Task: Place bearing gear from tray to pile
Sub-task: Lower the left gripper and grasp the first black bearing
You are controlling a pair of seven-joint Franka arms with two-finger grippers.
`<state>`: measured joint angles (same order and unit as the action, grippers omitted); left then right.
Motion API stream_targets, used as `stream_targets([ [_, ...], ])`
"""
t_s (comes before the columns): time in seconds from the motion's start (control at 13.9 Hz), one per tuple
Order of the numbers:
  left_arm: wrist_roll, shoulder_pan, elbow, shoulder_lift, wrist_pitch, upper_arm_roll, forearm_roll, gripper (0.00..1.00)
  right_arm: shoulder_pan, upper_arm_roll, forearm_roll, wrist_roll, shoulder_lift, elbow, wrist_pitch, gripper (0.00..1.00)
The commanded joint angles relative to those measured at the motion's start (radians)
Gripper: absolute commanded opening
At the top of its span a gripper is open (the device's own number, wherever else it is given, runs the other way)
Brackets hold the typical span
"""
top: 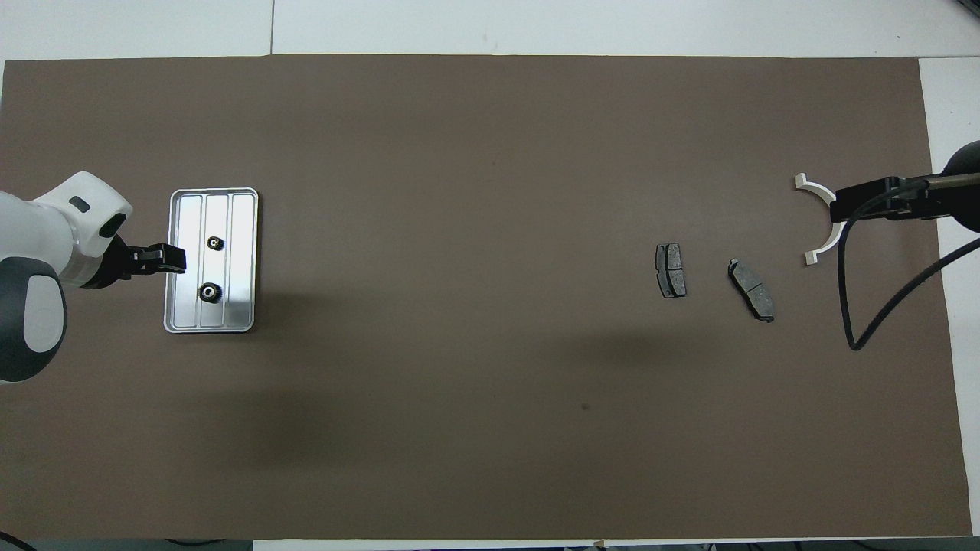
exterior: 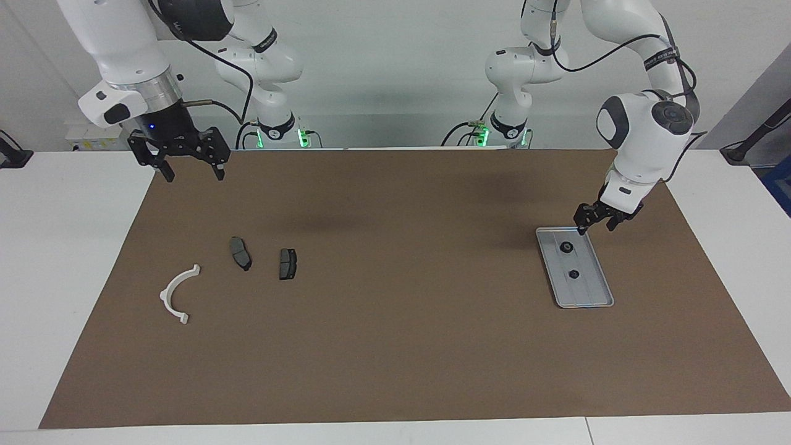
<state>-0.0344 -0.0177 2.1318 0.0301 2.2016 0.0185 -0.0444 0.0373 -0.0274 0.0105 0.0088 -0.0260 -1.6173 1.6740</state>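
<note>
The silver grooved tray (exterior: 587,293) lies toward the left arm's end of the mat, with two small black bearing gears on it. One gear (exterior: 565,247) is nearer to the robots than the other gear (exterior: 573,274). My left gripper (exterior: 595,227) is open and empty, low over the tray. The pile lies toward the right arm's end: a white semicircular bracket (exterior: 176,295) and two dark brake pads (exterior: 241,253) (exterior: 287,264). My right gripper (exterior: 194,176) hangs open and empty, raised and waiting. In the overhead view are the tray (top: 241,229), the gears (top: 208,291) (top: 215,243), the left gripper (top: 170,259) and the bracket (top: 818,191).
A brown mat (exterior: 395,346) covers the white table (exterior: 62,247). The right arm's black cable (top: 850,306) loops over the mat beside the pile in the overhead view. The right gripper (top: 842,205) partly covers the bracket there.
</note>
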Motion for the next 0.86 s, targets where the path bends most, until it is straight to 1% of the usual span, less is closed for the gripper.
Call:
stream_targets([
  [0.0, 0.011, -0.011, 0.036, 0.04, 0.076, -0.008, -0.017, 0.65, -0.008, 0.003, 0.006, -0.033, 0.0, -0.009, 0.006, 1.0],
  [0.14, -0.004, -0.01, 0.036, 0.063, 0.09, -0.009, -0.015, 0.6, -0.008, 0.003, 0.006, -0.035, 0.0, -0.009, 0.006, 1.0],
  [0.29, -0.005, -0.005, 0.042, 0.085, 0.101, -0.009, -0.015, 0.58, -0.01, 0.003, 0.006, -0.035, 0.0, -0.009, 0.004, 1.0],
  [0.43, -0.007, -0.007, 0.063, 0.096, 0.136, -0.009, -0.015, 0.58, -0.011, 0.003, 0.006, -0.036, 0.0, -0.009, 0.004, 1.0],
  [0.58, -0.016, -0.01, 0.076, 0.097, 0.142, -0.009, -0.015, 0.58, -0.01, 0.003, 0.005, -0.036, 0.0, -0.009, 0.004, 1.0],
  [0.79, -0.091, 0.002, 0.082, 0.099, 0.142, -0.012, -0.014, 0.58, -0.01, 0.003, 0.002, -0.036, 0.001, -0.009, 0.006, 1.0],
])
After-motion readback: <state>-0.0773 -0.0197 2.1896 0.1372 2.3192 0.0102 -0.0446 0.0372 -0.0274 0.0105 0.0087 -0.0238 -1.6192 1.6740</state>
